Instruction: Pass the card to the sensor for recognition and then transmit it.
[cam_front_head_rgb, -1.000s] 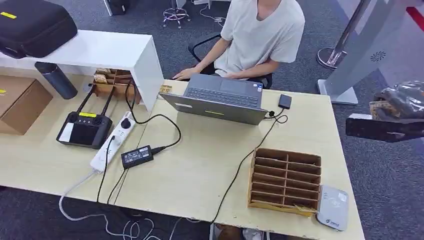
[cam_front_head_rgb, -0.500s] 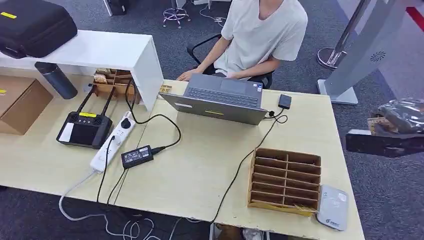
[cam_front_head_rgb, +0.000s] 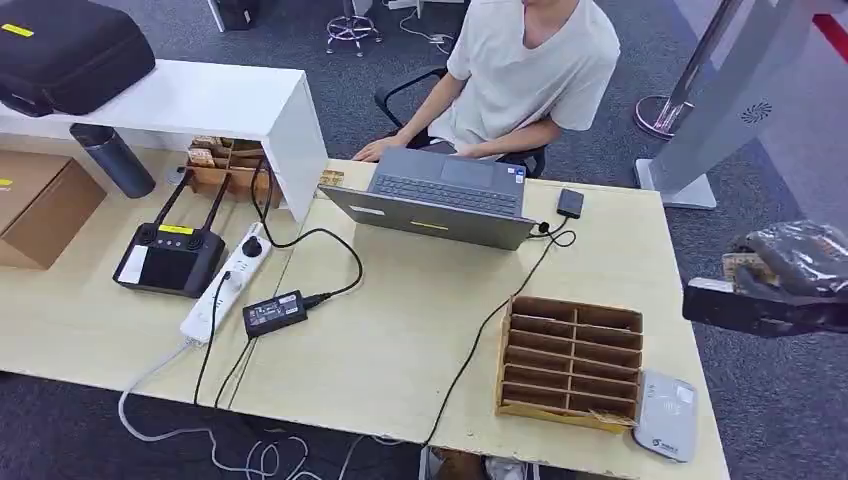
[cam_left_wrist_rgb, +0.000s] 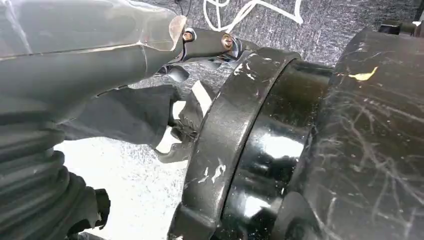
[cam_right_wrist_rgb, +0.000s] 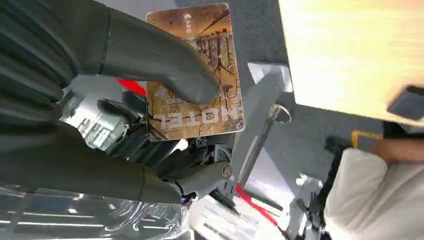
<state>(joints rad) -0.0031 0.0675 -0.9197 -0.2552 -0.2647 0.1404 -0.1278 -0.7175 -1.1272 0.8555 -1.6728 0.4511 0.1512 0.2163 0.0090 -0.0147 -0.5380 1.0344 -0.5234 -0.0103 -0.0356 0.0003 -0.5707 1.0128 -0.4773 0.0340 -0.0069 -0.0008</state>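
Observation:
My right hand (cam_front_head_rgb: 792, 272) hangs beyond the table's right edge, above the grey carpet, wrapped in clear plastic. It pinches a brown hotel card (cam_right_wrist_rgb: 197, 107) between the thick thumb (cam_right_wrist_rgb: 150, 55) and the darker fingers; a corner of the card (cam_front_head_rgb: 738, 266) pokes out toward the table. The white card sensor (cam_front_head_rgb: 668, 414) lies flat at the table's near right corner, well below and left of the hand. My left hand (cam_left_wrist_rgb: 125, 112) hangs by my body with its fingers loose and nothing in them.
A wooden slotted card organizer (cam_front_head_rgb: 570, 360) sits just left of the sensor, with a laptop's cable running past it. A person (cam_front_head_rgb: 525, 75) sits behind the laptop. Further left lie a remote controller (cam_front_head_rgb: 168, 258), power strip (cam_front_head_rgb: 225, 282) and white shelf (cam_front_head_rgb: 200, 100).
My right hand has come down and slightly left with the card, closer to the table's right edge. The person shifted a little; the table's objects are still.

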